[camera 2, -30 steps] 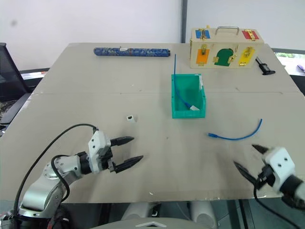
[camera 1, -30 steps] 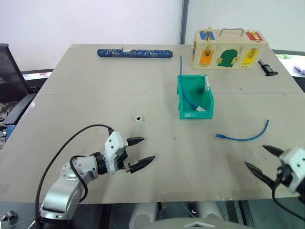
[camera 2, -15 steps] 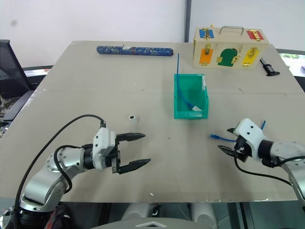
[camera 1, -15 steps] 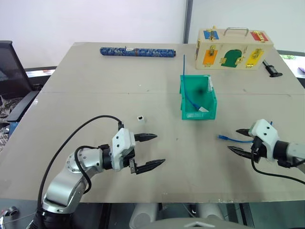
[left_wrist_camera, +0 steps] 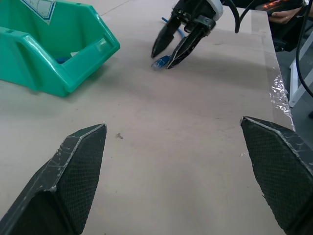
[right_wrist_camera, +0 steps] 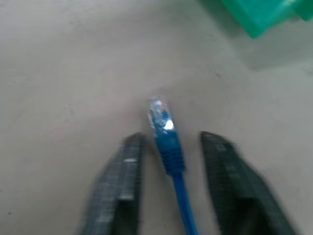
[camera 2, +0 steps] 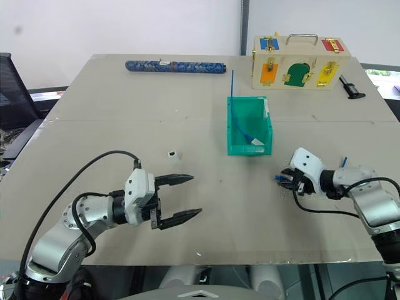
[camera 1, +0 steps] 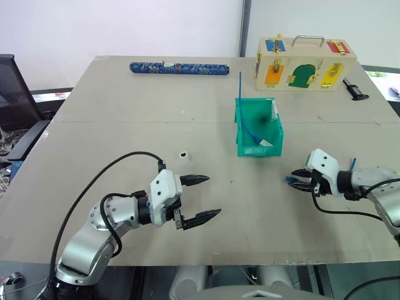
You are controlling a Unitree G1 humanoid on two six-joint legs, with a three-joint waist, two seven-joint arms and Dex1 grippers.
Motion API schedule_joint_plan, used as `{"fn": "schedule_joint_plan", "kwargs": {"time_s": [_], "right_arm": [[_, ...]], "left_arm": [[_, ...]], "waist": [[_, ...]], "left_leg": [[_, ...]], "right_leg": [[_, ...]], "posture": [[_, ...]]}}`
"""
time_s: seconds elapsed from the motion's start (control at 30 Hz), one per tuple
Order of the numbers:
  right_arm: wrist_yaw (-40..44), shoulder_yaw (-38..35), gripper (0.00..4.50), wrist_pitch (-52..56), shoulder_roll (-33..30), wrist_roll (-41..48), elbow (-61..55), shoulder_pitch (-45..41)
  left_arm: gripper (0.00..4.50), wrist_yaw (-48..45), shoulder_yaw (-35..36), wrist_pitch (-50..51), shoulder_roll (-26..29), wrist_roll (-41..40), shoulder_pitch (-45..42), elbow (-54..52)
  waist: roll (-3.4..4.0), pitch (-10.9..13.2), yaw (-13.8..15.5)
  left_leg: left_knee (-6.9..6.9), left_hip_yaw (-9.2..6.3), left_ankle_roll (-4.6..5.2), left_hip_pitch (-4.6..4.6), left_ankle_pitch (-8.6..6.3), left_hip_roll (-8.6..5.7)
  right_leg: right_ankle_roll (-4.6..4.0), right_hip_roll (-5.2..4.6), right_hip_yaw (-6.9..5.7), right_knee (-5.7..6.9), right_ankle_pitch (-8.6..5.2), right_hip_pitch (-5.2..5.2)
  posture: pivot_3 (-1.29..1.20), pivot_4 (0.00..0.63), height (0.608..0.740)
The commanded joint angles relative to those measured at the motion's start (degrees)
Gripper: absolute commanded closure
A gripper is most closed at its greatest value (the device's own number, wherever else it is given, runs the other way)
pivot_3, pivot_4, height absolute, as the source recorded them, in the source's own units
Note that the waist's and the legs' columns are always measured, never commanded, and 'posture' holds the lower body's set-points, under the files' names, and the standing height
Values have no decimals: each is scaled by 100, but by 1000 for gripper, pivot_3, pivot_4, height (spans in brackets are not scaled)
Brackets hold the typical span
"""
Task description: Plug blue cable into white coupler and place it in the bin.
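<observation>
Left eye view: a beige table [camera 1: 187,112] is seen, with a white wall behind and a dark chair at 9 o'clock. Counted: one bin [camera 1: 259,128] near centre, with a second blue cord standing in it; one white coupler [camera 1: 183,154] at 9 o'clock of the bin, well apart; one blue cable [camera 1: 292,180] at 5 o'clock of the bin, mostly hidden by the arm; one dark-blue patterned tube [camera 1: 179,67] at 12 o'clock; one wooden box [camera 1: 304,64] with coloured doors at 1 o'clock; one small black tool [camera 1: 353,90] beside the box. The left gripper [camera 1: 201,198] is held wide apart over bare table, nothing gripped. The right gripper [camera 1: 299,181] is set at the cable's plug end.

Right eye view: the same layout is shown, with the right gripper's fingers [camera 2: 289,177] drawn close together around the plug.

Left wrist view: the left fingertips [left_wrist_camera: 80,152] are spread wide, with bare table between. The bin and the right gripper are seen beyond, the latter's tips down at the plug.

Right wrist view: the plug lies between the two right fingers, a narrow gap showing on each side; contact cannot be told. One bin corner is seen at 1 o'clock.
</observation>
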Motion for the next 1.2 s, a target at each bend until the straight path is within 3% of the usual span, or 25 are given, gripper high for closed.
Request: {"fn": "schedule_joint_plan", "kwargs": {"time_s": [0.03,0.13,0.33,0.43,0.57,0.6,0.63,0.77,0.87,1.07,1.2], "right_arm": [[135,59,4460,-113,36,-24,-98,-110],[167,194,4460,-60,168,-27,-266,-206],[252,1377,4460,-149,956,-498,-608,-857],[421,2035,4460,-388,1328,-950,-271,-1322],[509,2372,4460,-975,1661,-1304,494,-1805],[541,2394,3638,-1145,1696,-1365,668,-1886],[610,2351,3349,-1222,1715,-1319,749,-1915],[712,2034,1453,-1284,1693,-1040,642,-1844],[808,1303,46,-941,1432,-243,-202,-1287],[416,-69,46,-972,1207,801,-1461,310],[-181,-1029,46,-683,1083,993,-2188,1534]], "left_arm": [[0,51,159,-121,43,18,70,-208],[0,79,203,-123,43,15,112,-172],[0,92,334,-159,113,90,243,117],[0,17,355,-243,190,193,318,225],[0,-54,392,-337,287,319,446,313],[0,-60,391,-360,295,344,472,328],[0,-56,372,-393,286,378,485,343],[0,-28,254,-483,211,509,424,433],[0,14,-77,-419,32,636,91,656],[0,-288,-644,-431,-164,829,-738,1240],[0,-433,-991,-725,-334,1139,-1271,1775]], "waist": [[0,0,-2],[0,0,-17],[-1,0,-141],[0,1,-161],[-4,-2,-128],[-6,-3,-135],[-6,-3,-134],[-5,-3,-123],[-2,-1,-73],[1,1,-18],[2,1,-23]], "left_leg": [[0,0,0,0,0,0],[0,0,0,0,0,0],[-1,-6,0,1,0,3],[-2,-5,-1,4,0,6],[-2,-10,-1,1,0,-1],[-2,-8,-1,2,0,-2],[-2,-7,-1,3,0,-3],[-3,-15,-2,4,0,-2],[-5,-25,-2,-4,0,-9],[-5,-23,-2,-11,0,-18],[-4,-17,-1,-6,0,-14]], "right_leg": [[0,0,0,0,0,0],[0,0,1,0,0,0],[1,3,-2,1,1,-1],[1,7,0,3,1,-2],[-1,0,-4,2,1,-2],[-1,-1,-3,1,1,-2],[-1,-2,-2,1,2,-2],[-3,-1,-7,3,2,-1],[-1,-6,-12,1,4,-1],[18,-15,-12,0,14,-7],[15,-6,-8,4,12,-6]], "posture": [[0,150,740],[0,150,740],[0,150,740],[0,150,740],[0,150,740],[0,150,740],[0,150,740],[0,150,740],[0,150,740],[0,150,740],[0,150,740]]}}
